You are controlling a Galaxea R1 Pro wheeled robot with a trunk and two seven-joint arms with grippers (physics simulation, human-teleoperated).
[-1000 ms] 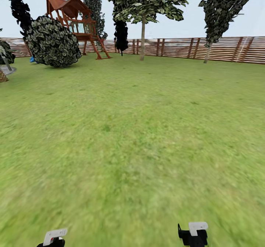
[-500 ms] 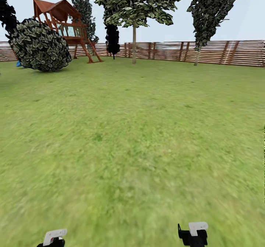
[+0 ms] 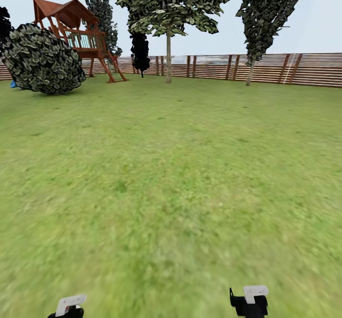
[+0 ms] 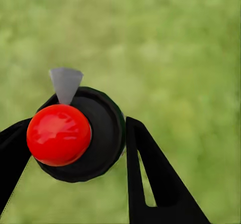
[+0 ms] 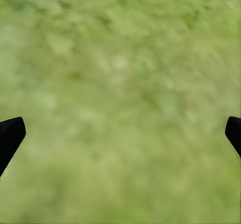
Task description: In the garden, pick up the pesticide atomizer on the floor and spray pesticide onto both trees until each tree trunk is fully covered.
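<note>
My left gripper (image 4: 75, 141) is shut on the pesticide atomizer (image 4: 98, 133), a round black body with a red ball cap and a grey nozzle, held over grass. With its fingers wide apart, my right gripper (image 5: 120, 133) is open above bare grass. In the head view, a tree (image 3: 168, 2) with a flat green crown stands far ahead by the fence. Its tree trunk (image 3: 168, 59) is pale, straight and bare. The garden lawn (image 3: 171, 166) stretches between me and it. Parts of both arms show at the bottom edge of the head view.
A brown slatted fence (image 3: 285, 69) rings the far side of the lawn. A wooden playhouse (image 3: 78, 35) and a big round bush (image 3: 40, 64) stand at the far left. Narrow dark trees (image 3: 268, 9) rise along the fence.
The whole head view has shifted: bush, playhouse and trees slid left in the picture, so the camera turned right. Both arms keep their place.
</note>
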